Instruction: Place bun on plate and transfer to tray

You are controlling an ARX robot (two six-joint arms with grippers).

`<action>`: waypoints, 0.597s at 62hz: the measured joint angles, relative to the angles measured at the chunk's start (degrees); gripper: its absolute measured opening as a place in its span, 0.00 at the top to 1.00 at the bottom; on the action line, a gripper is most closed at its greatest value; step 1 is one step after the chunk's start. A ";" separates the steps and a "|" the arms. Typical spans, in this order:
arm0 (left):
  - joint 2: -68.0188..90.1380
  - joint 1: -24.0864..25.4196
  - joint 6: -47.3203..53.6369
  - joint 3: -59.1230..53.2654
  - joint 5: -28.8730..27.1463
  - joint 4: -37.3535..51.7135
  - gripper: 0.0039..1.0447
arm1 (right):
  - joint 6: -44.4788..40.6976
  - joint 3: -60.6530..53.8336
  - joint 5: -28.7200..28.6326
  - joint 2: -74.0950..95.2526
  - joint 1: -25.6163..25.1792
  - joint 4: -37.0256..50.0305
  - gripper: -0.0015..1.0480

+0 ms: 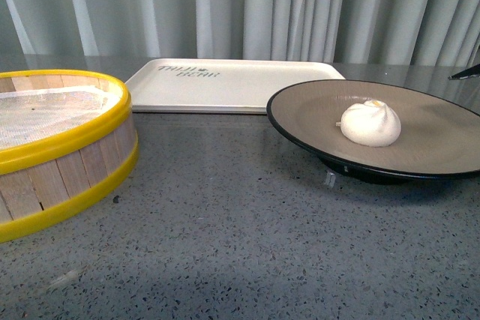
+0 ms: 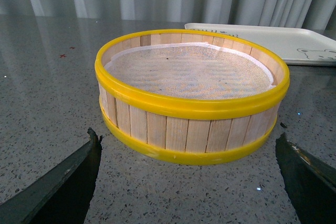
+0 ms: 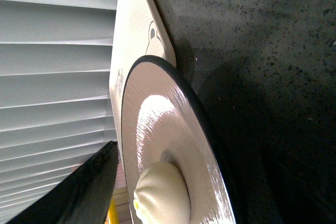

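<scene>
The white pleated bun [image 1: 370, 123] sits on the beige, black-rimmed plate [image 1: 442, 148], which stands on the table at the right. The cream tray [image 1: 232, 84] with dark lettering lies behind, empty. In the right wrist view my right gripper [image 3: 194, 203] is open at the plate's edge [image 3: 178, 114]. One dark finger [image 3: 79, 192] hovers over the plate's inside near the bun [image 3: 160, 192]; the other side is too dark to tell. My left gripper [image 2: 186, 182] is open and empty, low over the table in front of the steamer basket.
A wooden steamer basket [image 1: 60, 155] with yellow rims and a white cloth liner stands at the left; it fills the left wrist view [image 2: 191, 108]. Grey curtains hang behind the speckled grey table [image 1: 240, 237]. A dark gripper tip [image 1: 465, 73] shows at the right edge.
</scene>
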 joint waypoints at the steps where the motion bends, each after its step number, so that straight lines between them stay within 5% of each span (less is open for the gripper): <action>1: 0.00 0.00 0.00 0.00 0.00 0.00 0.06 | 0.04 0.00 -0.02 0.04 0.02 0.00 0.26; 25: 0.00 0.00 0.00 0.00 0.00 0.00 0.06 | -0.26 0.07 -1.55 0.07 0.22 -0.17 0.96; 37: 0.00 0.00 0.00 0.00 0.00 0.00 0.06 | -1.01 0.22 -1.81 -1.01 0.09 -0.46 0.98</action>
